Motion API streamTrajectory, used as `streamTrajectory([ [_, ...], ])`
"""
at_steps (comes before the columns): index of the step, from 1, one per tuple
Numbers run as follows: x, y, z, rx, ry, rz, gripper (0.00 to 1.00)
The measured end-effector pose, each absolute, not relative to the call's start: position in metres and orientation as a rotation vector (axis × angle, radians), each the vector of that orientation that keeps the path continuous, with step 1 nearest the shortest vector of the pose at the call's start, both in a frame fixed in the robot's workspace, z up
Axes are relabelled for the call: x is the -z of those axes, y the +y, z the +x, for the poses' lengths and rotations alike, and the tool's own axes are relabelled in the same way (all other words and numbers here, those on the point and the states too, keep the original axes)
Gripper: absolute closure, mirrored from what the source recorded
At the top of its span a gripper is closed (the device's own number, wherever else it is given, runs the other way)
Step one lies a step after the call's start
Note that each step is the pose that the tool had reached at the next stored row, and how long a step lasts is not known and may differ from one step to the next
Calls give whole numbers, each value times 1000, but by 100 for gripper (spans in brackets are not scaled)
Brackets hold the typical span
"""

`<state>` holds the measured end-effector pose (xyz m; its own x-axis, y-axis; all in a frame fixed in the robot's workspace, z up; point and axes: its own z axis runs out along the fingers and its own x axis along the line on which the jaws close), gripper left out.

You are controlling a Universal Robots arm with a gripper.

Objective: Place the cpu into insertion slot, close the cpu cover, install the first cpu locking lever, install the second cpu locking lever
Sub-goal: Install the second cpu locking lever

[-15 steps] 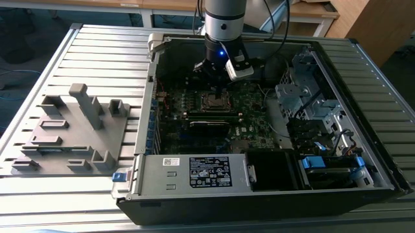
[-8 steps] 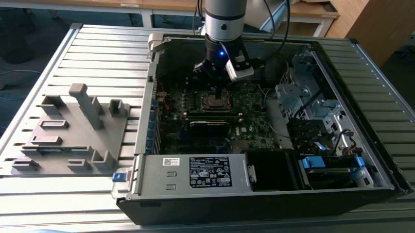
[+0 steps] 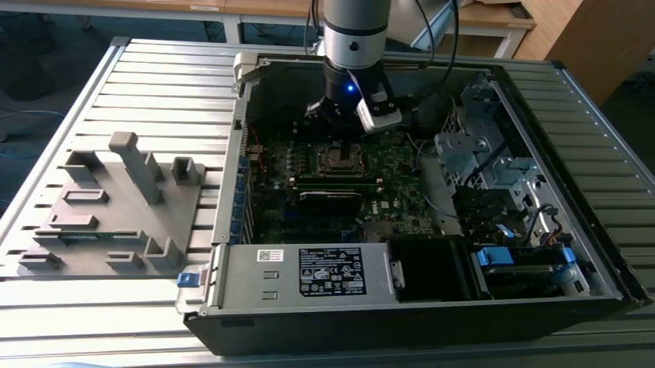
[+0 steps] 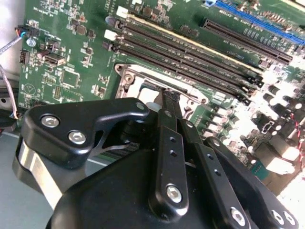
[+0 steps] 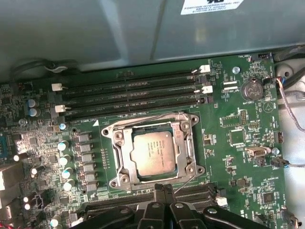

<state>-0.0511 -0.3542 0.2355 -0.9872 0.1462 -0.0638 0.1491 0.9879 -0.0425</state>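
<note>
Hand (image 5: 164, 191) poised just beside the socket's edge, fingers (image 4: 167, 102) drawn together to a narrow tip; nothing gripped that can be seen. The cpu (image 5: 153, 151) lies flat in the insertion slot (image 5: 125, 162). The cpu cover (image 5: 183, 143) appears down around the chip. A thin locking lever (image 5: 187, 180) runs along the socket side nearest the fingertips. In my judgement, lever work needs a steady sideways press, kept off the memory slots (image 5: 128, 95) beyond.
</note>
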Motion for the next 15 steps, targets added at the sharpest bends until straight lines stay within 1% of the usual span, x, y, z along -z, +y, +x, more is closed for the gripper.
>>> streamTrajectory([
  [15, -235, -358, -62, 72, 3067, 228, 89],
])
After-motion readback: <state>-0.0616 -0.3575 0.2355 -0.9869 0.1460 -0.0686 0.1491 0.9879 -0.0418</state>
